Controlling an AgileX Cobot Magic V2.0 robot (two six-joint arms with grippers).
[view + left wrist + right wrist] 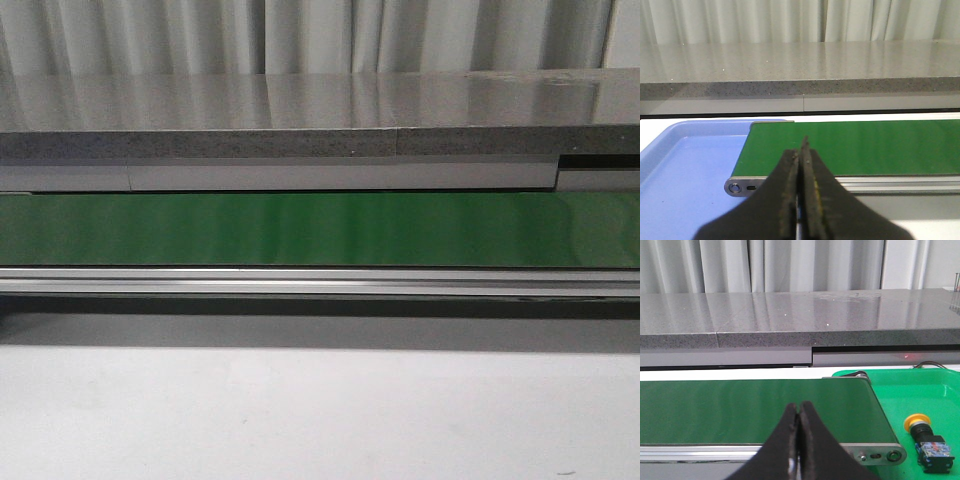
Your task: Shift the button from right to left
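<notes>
Right wrist view has the button (927,438) lying on its side in the green tray (945,390), just past the end of the green conveyor belt (755,410). Right gripper (798,416) is pinched closed on nothing, and so is the left gripper (802,155), near a blue tray (685,165). I reckon the button is light, rigid plastic; the round yellow cap looks slippery, so grab the blocky black body across its flat sides.
</notes>
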